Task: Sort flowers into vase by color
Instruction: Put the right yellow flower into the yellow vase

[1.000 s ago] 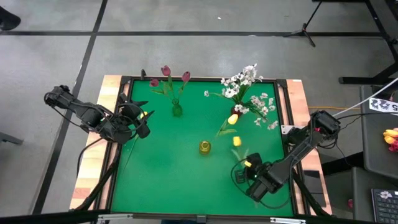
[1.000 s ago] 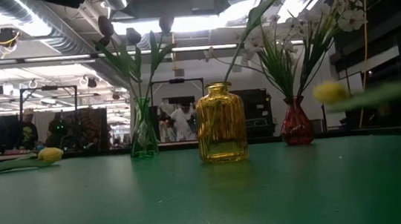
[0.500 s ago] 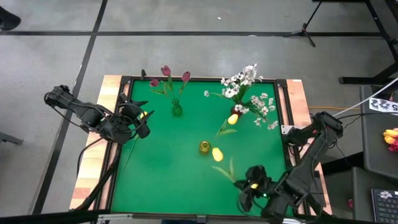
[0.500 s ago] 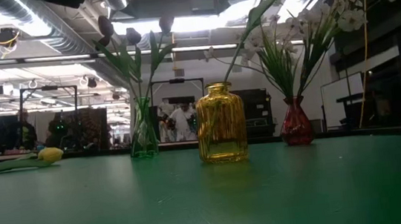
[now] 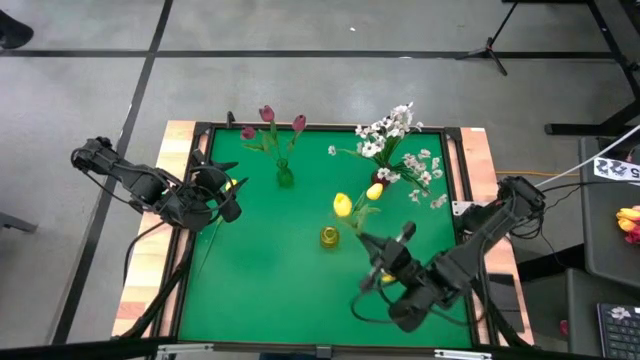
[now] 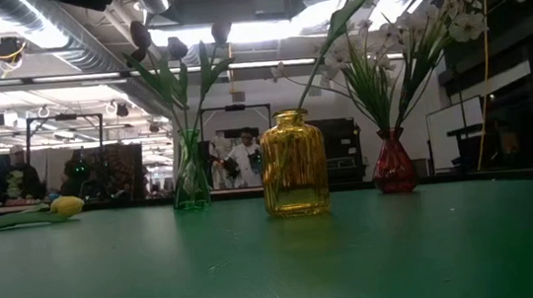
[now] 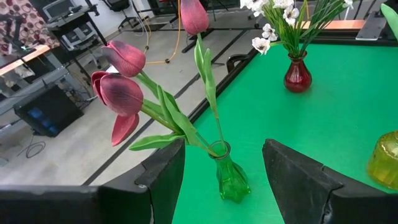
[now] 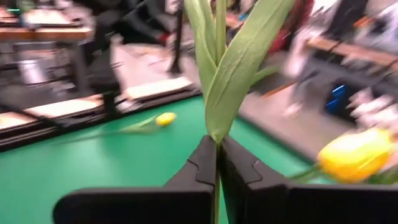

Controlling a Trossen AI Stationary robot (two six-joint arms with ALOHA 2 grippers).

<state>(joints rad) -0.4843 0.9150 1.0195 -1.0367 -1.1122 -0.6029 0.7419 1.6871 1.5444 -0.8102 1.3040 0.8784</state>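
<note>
Green felt covers the worktop (image 5: 260, 260), and on it stand three small vases: a green glass vase (image 5: 284, 178) near the far edge with three dark red tulips (image 5: 267, 115), a red vase (image 5: 378, 178) farther right crowded with sprays of white blossoms (image 5: 390, 130), and a squat yellow vase (image 5: 329, 237) near the middle. One yellow tulip (image 5: 374, 191) already leans over beside the red vase, its stem running down toward the yellow one. The right end effector (image 5: 383, 268) sits just right of the yellow vase, pressed together on the stem of another yellow tulip (image 5: 342, 205) — the head of that flower hangs above and slightly beyond the yellow vase, not yet in it. The right wrist view shows the two dark fingers (image 8: 202, 168) closed tight on the green stem with long leaves rising from the pinch. The left end effector (image 5: 222, 192) waits at the left side of the worktop with its fingers spread and nothing between them, pointed toward the green vase and its tulips. A third yellow tulip (image 5: 229, 184) lies flat on the felt close by that end effector — in the low view it rests at the far left with its stem stretched along the surface. People (image 6: 240, 158) show in the room behind the worktop, well off from the arms.
</note>
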